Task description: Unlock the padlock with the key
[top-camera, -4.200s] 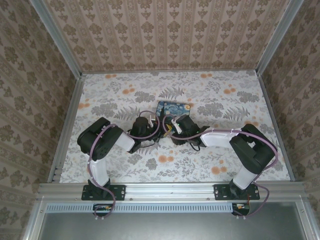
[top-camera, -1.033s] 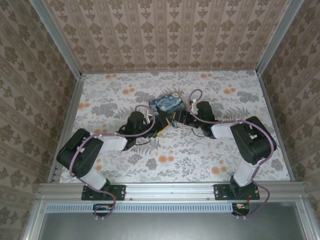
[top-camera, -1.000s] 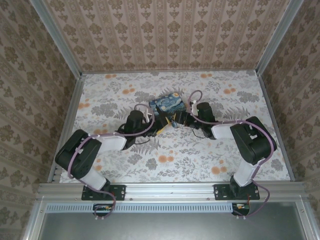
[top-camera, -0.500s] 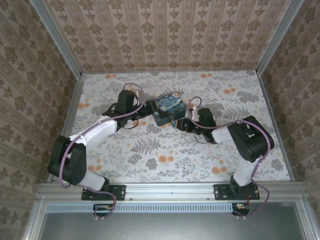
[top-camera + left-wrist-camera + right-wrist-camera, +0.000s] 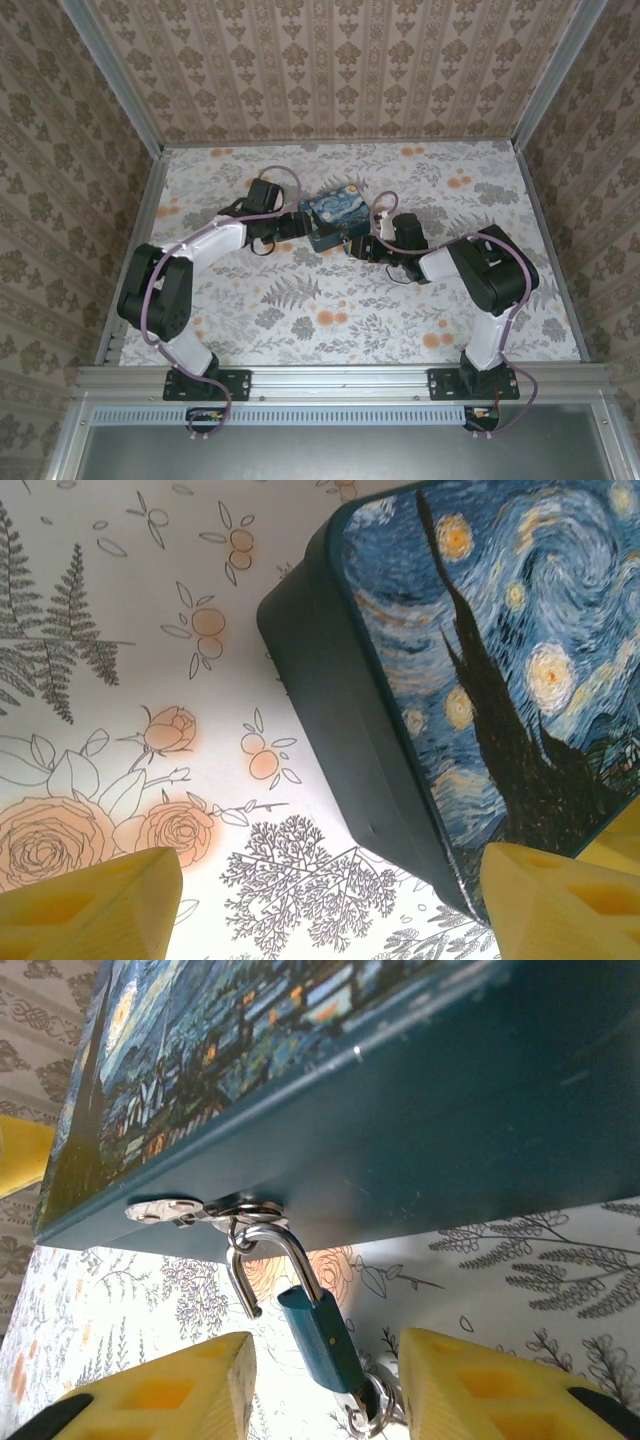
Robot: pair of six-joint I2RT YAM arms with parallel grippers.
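Teal padlock (image 5: 318,1345), one shackle (image 5: 290,1250) end free, hangs from the tin (image 5: 450,1110) hasp (image 5: 205,1210). Right fingers (image 5: 170,1390) parted either side, untouching. Left fingers (image 5: 90,900) spread wide at the tin's end, grasping nothing.

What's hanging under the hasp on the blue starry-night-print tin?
A small teal-blue padlock, its thin metal shackle hooked through the silver hasp, one shackle end free. A metal ring sits at its base; the keyhole is hidden.

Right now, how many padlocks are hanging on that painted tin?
1. The padlock hangs from the hasp on the tin's dark side wall. The tin's other sides are partly hidden, so another could be out of sight.
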